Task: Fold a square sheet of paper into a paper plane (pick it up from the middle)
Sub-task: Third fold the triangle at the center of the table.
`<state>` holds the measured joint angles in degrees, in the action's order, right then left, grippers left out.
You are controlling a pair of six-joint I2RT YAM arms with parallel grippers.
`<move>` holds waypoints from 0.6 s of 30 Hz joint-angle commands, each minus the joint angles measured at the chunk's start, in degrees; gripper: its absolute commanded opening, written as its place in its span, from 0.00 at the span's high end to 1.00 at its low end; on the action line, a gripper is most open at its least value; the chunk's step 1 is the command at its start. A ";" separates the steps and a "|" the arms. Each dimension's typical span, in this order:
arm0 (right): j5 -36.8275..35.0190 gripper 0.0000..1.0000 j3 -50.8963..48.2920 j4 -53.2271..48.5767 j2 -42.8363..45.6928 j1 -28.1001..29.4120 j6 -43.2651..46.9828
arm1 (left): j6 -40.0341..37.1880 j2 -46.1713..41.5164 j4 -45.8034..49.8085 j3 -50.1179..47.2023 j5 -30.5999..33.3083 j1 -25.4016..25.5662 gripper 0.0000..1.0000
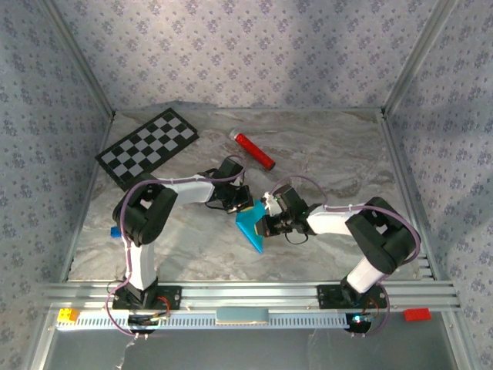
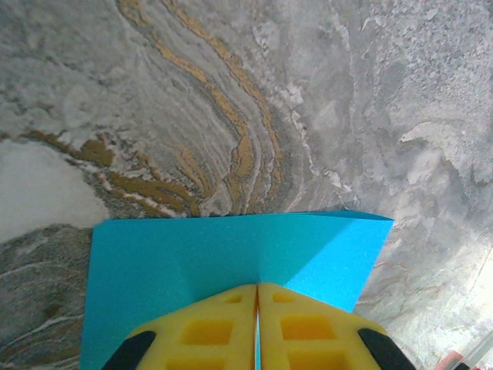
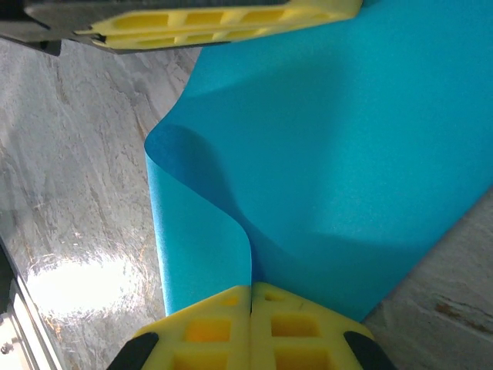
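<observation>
Floral-patterned grey-blue walls (image 1: 254,46); marbled grey tabletop (image 1: 331,154); aluminium frame posts (image 1: 77,54) at back corners.

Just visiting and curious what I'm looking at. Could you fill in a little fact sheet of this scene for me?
Surface: marbled grey table
Main item: cyan-blue paper, partly folded, bowed between the two arms
Left jaws: shut on one edge of the paper
Right jaws: shut on its other side
Bystanders: checkerboard at far left, red cylinder beyond the arms, both apart from the paper
</observation>
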<state>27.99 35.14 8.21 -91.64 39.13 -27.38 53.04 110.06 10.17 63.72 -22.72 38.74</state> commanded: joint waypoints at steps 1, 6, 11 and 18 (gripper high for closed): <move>-0.48 0.98 0.37 -1.07 0.94 0.21 0.95 | 0.14 1.38 2.31 0.94 0.85 0.51 0.91; -0.74 0.98 0.28 -1.14 -0.20 0.28 0.99 | 0.23 1.38 2.31 0.90 0.90 0.54 0.91; -1.24 0.98 0.21 -1.52 -1.01 0.40 1.01 | 0.23 1.32 2.26 0.93 0.91 0.49 0.91; -2.14 0.98 0.07 -2.01 -0.98 0.49 1.27 | 0.31 1.34 2.31 1.12 0.91 0.48 0.91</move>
<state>27.22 35.14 8.01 -91.92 39.31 -27.35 53.17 110.06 10.17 63.72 -22.72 38.74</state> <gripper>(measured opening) 0.053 0.093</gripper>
